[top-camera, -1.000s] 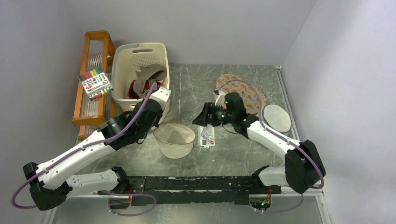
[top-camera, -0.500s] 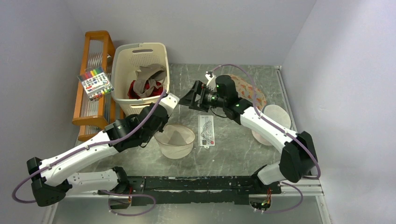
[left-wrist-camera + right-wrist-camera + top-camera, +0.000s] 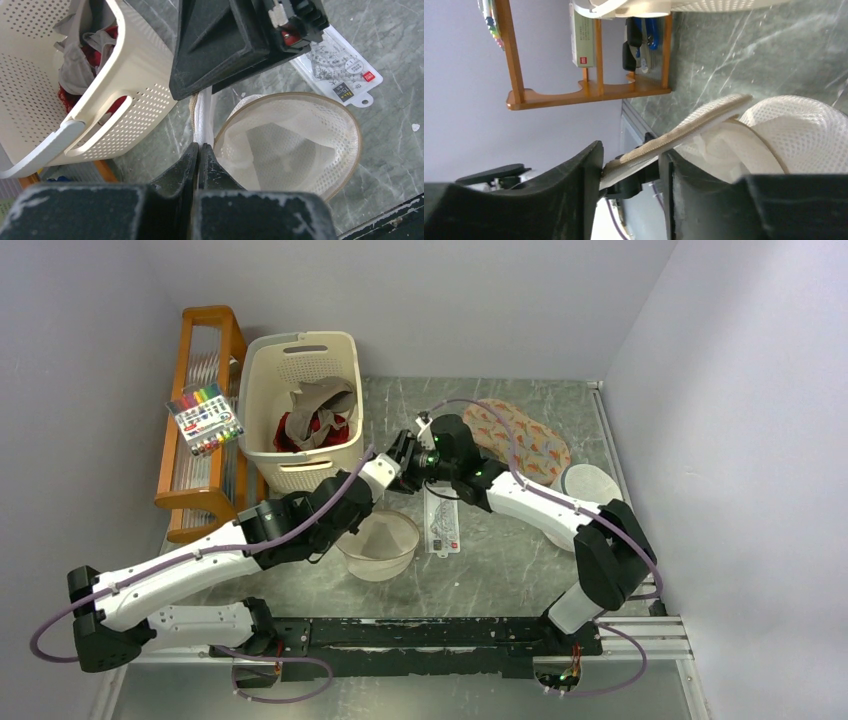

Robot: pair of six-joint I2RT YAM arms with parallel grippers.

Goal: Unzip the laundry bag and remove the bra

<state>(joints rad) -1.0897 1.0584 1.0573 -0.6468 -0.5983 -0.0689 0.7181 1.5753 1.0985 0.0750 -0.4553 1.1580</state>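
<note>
One round cream-beige mesh laundry bag sits on the tabletop, its rim band clenched between the left gripper's fingers. The right gripper's two fingers straddle that same band (gripping or not, I cannot tell).

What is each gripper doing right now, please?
Left gripper: closed, pinching the rim of the laundry bag.
Right gripper: open, straddling the same rim, not clamped on it.
</note>
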